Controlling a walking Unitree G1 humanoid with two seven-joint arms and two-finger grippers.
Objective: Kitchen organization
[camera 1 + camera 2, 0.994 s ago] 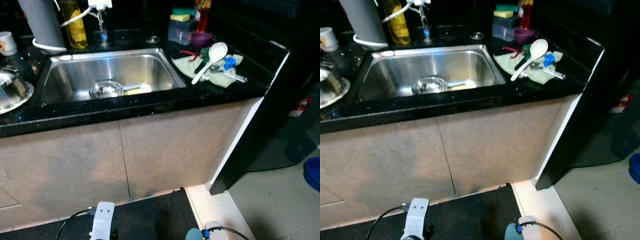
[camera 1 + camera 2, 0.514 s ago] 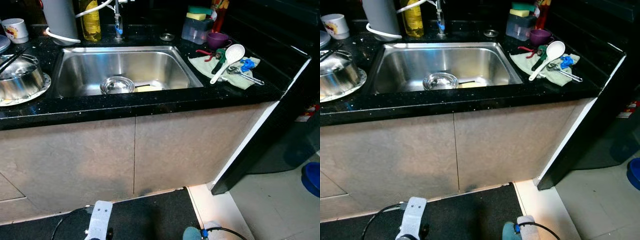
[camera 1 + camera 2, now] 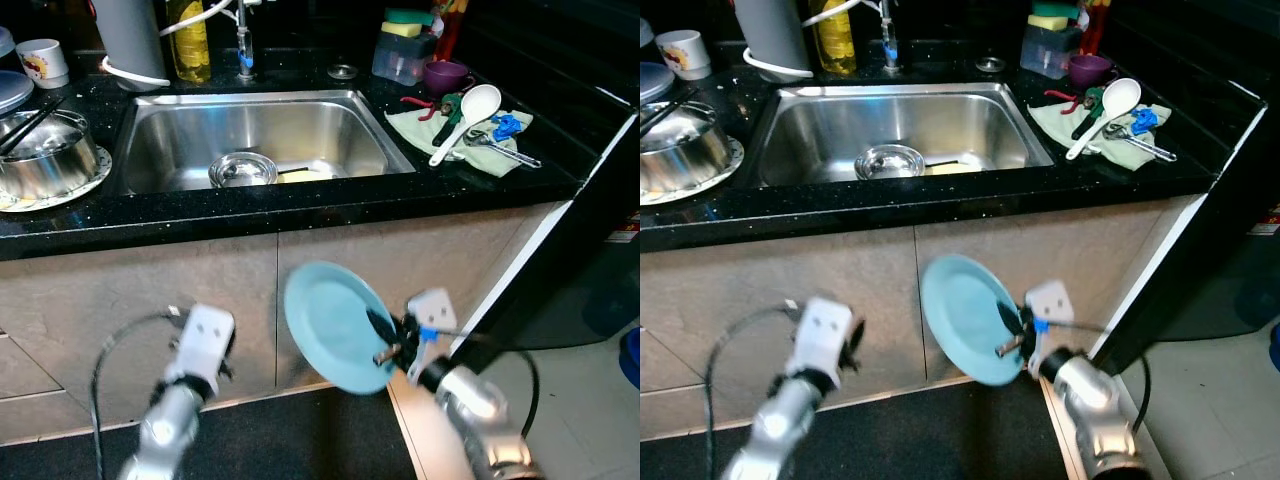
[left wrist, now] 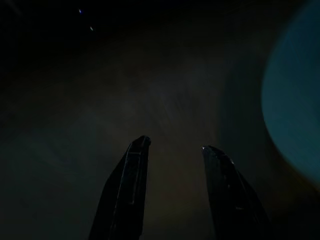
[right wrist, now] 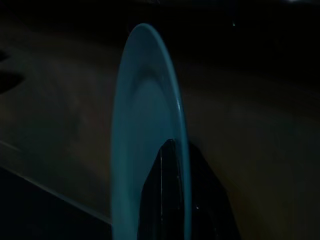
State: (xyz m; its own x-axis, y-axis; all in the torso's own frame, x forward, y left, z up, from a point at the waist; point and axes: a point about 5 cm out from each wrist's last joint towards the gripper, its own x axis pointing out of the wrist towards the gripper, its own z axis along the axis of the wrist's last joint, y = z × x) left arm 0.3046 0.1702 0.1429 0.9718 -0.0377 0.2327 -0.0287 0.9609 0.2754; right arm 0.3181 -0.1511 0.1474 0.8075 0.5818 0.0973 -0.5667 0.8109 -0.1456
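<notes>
My right hand [image 3: 385, 342] was clamped on the rim of the blue plate [image 3: 335, 325], held on edge below the tabletop [image 3: 300, 205], sink [image 3: 262, 140] at 12 o'clock; my left hand [image 4: 172, 150] hung apart, unloaded.

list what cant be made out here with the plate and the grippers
- Blue plate: its far face is turned away in both eye views.
- Right gripper: one finger is hidden behind the plate's rim in the right wrist view.
- Left gripper: the left wrist view is too dark to show what lies beyond it.

Light-blue plate [image 3: 330, 325]; black speckled counter [image 3: 300, 205] (white flecks); steel sink [image 3: 300, 125].
</notes>
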